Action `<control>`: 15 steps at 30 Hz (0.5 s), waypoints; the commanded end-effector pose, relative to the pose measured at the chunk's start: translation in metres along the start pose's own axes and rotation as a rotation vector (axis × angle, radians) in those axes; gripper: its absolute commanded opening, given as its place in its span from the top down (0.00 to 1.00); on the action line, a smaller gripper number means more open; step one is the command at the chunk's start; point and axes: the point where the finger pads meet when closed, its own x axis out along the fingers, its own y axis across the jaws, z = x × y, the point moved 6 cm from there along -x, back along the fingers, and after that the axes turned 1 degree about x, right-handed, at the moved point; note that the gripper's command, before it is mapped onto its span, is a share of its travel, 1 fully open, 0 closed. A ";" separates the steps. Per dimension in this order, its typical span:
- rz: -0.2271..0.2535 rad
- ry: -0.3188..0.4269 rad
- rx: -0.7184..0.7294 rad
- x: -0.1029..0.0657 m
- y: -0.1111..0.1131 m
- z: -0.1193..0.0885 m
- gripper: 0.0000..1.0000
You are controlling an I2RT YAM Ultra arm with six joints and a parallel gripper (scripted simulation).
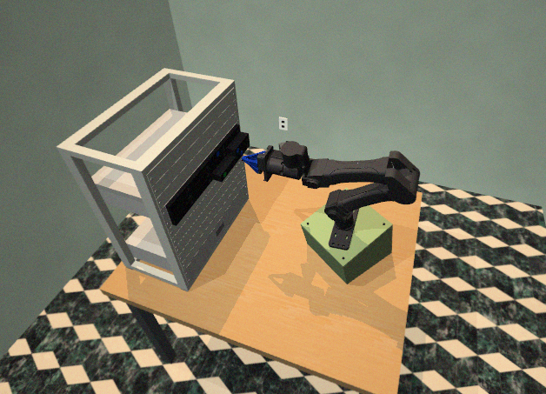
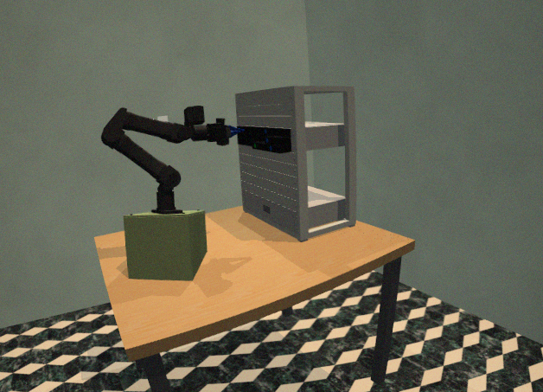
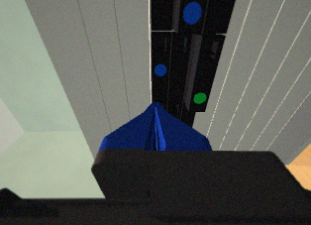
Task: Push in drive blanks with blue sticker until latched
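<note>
1. The rack (image 1: 189,124) (image 2: 300,159) (image 3: 94,56) stands upright on the desk (image 1: 282,292) (image 2: 245,282) (image 3: 302,179), a tall grey frame with square-edged posts and an open side. Its front is ribbed with thin, pale, broken lines.
2. A long black bay (image 1: 181,208) (image 2: 284,145) (image 3: 170,92) crosses that front and holds the dark, boxy drive blanks. Some jut out farther than others, in a stepped outline.
3. Round blue stickers mark several blanks; one large blue sticker (image 3: 192,13) and one smaller blue dot (image 3: 159,70) show plainly up close. A green sticker (image 1: 224,174) (image 2: 254,145) (image 3: 199,98) sits on a protruding blank (a neat bright spot against all that black).
4. The pincer (image 1: 243,157) (image 2: 241,130) (image 3: 155,107) is narrow, its faceted blue fingers together with nothing between them. Its tips are at the bay's end away from the open side; whether they touch a blank, I cannot tell.
5. Inside the frame are two pale, flat-topped boxes, an upper box (image 1: 119,195) (image 2: 324,137) and a lower box (image 1: 148,248) (image 2: 324,214).
6. The desk has a wood-grained top and dark legs. On it, a matte green block (image 1: 366,257) (image 2: 157,247) carries the black arm (image 1: 349,170) (image 2: 142,161).
</note>
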 end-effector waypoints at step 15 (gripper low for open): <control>0.020 0.010 0.012 -0.005 -0.032 0.056 1.00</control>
